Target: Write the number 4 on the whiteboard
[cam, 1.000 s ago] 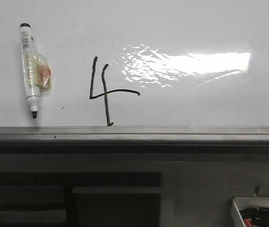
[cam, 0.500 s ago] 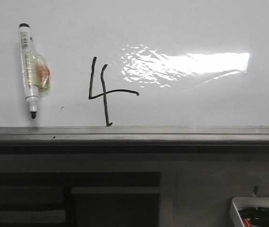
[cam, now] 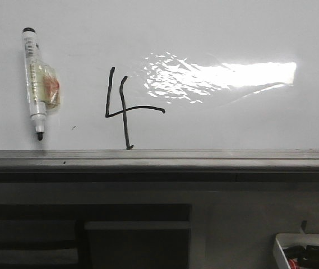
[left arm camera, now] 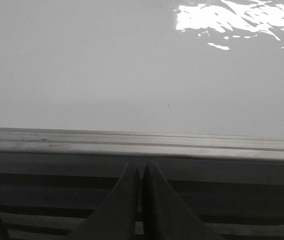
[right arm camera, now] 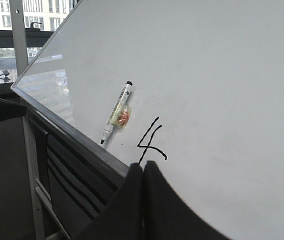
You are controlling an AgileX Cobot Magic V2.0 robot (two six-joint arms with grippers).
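Observation:
The whiteboard (cam: 226,33) fills the upper front view, glossy white with a bright glare patch and a grey edge rail (cam: 159,158). A black open-top number 4 (cam: 124,109) is drawn on it just above the rail. A marker (cam: 35,84) with a black tip lies on the board left of the 4, clear tape around its middle. In the right wrist view the 4 (right arm camera: 150,141) and marker (right arm camera: 116,119) show above my right gripper (right arm camera: 142,166), shut and empty. My left gripper (left arm camera: 142,170) is shut and empty, below the board's rail (left arm camera: 142,142). Neither gripper shows in the front view.
A small white tray (cam: 308,255) with dark markers sits at the lower right of the front view. Dark shelving (cam: 81,235) lies below the board's rail. In the right wrist view a stand frame (right arm camera: 32,165) and windows are beside the board's edge.

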